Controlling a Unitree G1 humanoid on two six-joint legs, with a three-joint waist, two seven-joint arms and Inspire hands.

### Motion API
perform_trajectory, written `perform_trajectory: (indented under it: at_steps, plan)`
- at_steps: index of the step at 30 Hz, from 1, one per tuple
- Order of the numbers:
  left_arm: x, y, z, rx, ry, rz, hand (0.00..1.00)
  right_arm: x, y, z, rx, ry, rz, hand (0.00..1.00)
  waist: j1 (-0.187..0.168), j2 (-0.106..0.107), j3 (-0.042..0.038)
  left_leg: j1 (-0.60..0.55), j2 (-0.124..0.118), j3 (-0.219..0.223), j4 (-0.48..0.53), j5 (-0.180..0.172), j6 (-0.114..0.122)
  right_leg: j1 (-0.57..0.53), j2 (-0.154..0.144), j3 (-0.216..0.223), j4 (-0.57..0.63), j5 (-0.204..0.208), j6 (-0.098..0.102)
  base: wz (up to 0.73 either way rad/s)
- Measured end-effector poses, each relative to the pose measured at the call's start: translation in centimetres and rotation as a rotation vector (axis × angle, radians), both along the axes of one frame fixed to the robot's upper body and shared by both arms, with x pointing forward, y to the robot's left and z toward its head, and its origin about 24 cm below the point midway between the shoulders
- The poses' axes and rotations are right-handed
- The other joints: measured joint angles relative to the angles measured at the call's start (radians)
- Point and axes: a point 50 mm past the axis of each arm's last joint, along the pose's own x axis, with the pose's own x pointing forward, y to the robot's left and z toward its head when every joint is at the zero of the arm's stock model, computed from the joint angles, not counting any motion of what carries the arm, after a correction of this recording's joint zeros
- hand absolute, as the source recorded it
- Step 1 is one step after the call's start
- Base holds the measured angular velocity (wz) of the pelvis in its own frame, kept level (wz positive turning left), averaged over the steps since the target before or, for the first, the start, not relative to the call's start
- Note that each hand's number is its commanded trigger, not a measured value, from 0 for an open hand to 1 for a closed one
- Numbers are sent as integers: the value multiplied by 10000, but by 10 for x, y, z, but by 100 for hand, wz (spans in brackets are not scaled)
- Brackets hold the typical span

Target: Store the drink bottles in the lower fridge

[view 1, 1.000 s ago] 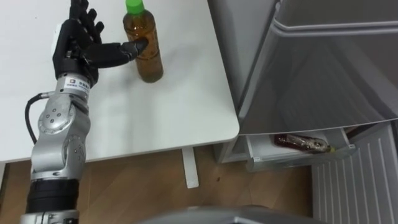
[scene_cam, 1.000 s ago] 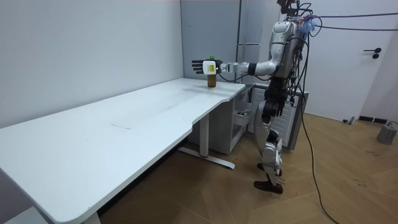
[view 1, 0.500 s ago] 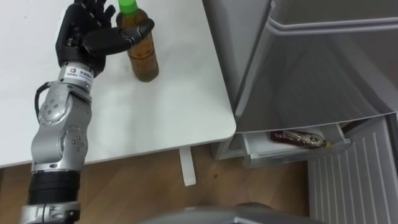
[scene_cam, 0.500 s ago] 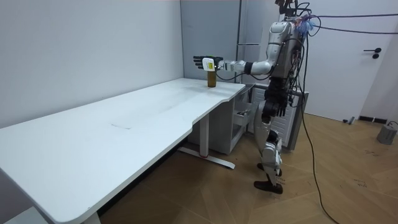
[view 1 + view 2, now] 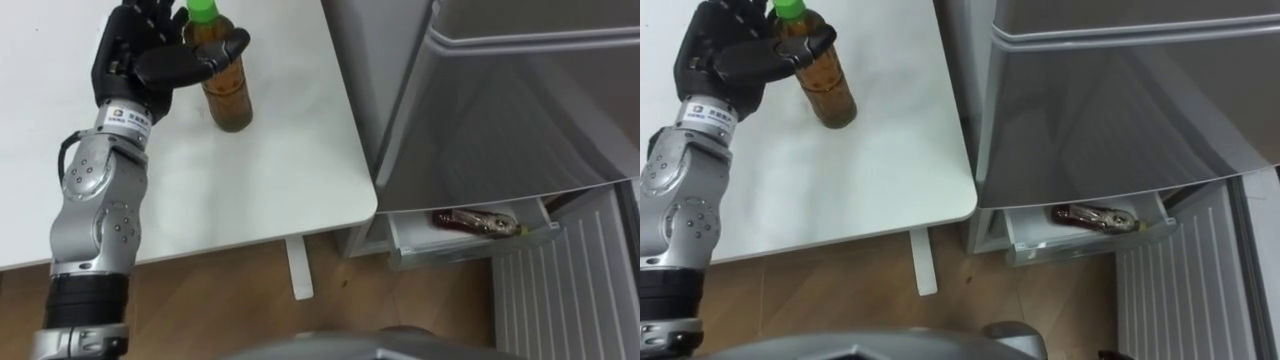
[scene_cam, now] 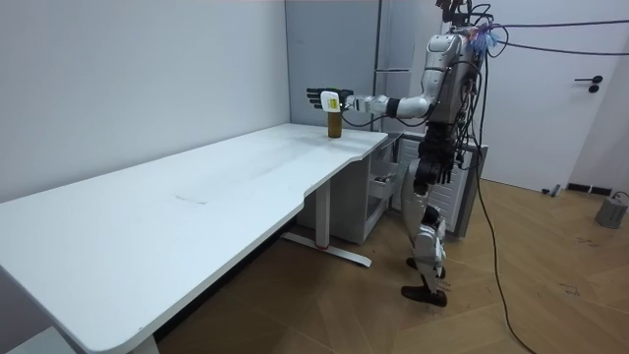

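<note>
The tea bottle (image 5: pixel 226 88) with its green cap (image 5: pixel 203 11) is seen upright near the right edge of the white table (image 5: pixel 280 170), at the upper left of the eye views. The left hand (image 5: pixel 135 62) is held against it from the frame's left. The thumb (image 5: pixel 205 56) is laid across the bottle's shoulder just below the cap, while the fingers (image 5: pixel 140 20) are kept straight and spread beside and behind the bottle — not closed round it. The bottle's base is set on the tabletop.

To the right of the table the grey fridge (image 5: pixel 520 110) is seen, its lower door swung open. In the pulled-out lower drawer, at the lower right of the frame, a second bottle (image 5: pixel 478 222) is laid on its side.

In the room view the robot is shown standing at the table's far corner, beside the fridge, left arm stretched out level toward the bottle. The right hand (image 6: pixel 433 165) is hung low at the hip — its fingers cannot be made out.
</note>
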Motion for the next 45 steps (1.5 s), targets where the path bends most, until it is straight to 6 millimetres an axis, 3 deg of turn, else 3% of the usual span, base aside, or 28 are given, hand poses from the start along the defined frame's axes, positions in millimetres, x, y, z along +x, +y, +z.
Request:
perform_trajectory:
  at_steps: [20,21,22,23,45]
  plan:
    - [0,-5,-6,1307,409,-733,0,-3,0,0,-24,47,3,0,-3,271,-20,40,2,2,1,0,-1,28,-2,-9,-2,0,-1,0]
    - [0,-5,-6,1306,421,-733,13,-3,0,0,-24,51,1,0,-3,279,-25,43,3,2,1,1,-1,29,-1,-10,-2,0,-1,0]
    - [0,-5,-7,1302,454,-727,96,-3,0,0,-23,54,-1,0,-5,290,-31,50,6,2,1,1,-2,34,1,-11,-1,0,-1,0]
    - [0,-5,-7,1301,467,-725,100,-3,0,0,-23,50,-1,0,-6,291,-31,58,7,2,1,1,-2,36,2,-11,-1,0,-1,0]
    - [0,-7,-15,1689,935,-1080,100,-3,-1,0,-26,36,3,0,-19,232,2,65,7,2,-5,1,-2,39,3,-7,1,0,-1,0]
